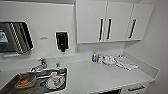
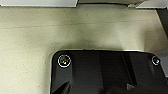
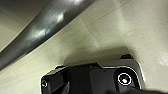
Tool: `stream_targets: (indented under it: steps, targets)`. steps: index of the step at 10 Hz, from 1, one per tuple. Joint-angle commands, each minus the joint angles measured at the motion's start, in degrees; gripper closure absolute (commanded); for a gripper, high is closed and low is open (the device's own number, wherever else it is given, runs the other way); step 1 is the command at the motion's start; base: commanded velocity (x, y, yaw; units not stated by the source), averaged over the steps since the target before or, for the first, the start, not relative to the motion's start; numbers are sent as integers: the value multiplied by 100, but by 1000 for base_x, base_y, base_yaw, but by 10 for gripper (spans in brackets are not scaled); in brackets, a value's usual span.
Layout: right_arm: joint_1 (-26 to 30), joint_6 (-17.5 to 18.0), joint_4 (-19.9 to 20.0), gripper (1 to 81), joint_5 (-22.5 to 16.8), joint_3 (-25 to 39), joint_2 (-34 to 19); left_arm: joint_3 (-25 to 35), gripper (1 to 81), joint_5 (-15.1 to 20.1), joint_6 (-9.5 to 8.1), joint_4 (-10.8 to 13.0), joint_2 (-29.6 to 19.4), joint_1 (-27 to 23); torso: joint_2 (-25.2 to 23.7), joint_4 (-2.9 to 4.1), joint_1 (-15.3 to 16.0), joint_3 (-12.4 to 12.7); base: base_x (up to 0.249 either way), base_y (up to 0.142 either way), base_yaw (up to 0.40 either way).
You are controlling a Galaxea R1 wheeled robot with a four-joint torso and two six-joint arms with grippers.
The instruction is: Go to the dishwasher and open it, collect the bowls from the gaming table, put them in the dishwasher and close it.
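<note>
I face a white kitchen counter [image 1: 100,75] with a steel sink [image 1: 15,82] at its left. Under the counter's front edge a dark strip [image 1: 110,92] peeks in; I cannot tell whether it is the dishwasher's top. The bowls and the gaming table are out of view. Both wrist views look down at a pale speckled floor [image 2: 37,37] past the robot's dark plate.
The sink holds a brownish dish [image 1: 25,81] and a white plate with a cup [image 1: 55,81], behind a tap [image 1: 40,65]. A bottle [image 1: 94,57], white cups [image 1: 108,60] and a cloth [image 1: 126,64] stand at the back right. White wall cabinets [image 1: 107,22] hang above. A dark rounded bar [image 3: 45,32] crosses the right wrist view.
</note>
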Motion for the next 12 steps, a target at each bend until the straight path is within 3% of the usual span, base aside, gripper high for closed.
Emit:
stream_targets:
  steps: [1, 4, 8, 12]
  targets:
    - [532, -16, 69, 10, -463, -53, -68, -32, 10, 228, 19, 5, -56, -183, 0, 0, 0, 0, 0, 0, 0]
    - [715, 11, 157, 10, -165, 9, 194, -32, 10, 229, 19, 14, -55, -182, 2, 0, 5, 0, 0, 0, 0]
    - [1454, 63, 156, 10, 107, 0, 933, -32, 10, 237, -16, -30, -134, -183, 2, 0, 5, 0, 0, 0, 0]
    - [2025, 115, 209, 10, 144, 26, 1040, -32, 10, 229, -33, -39, -213, -183, 2, 0, 5, 0, 0, 0, 0]
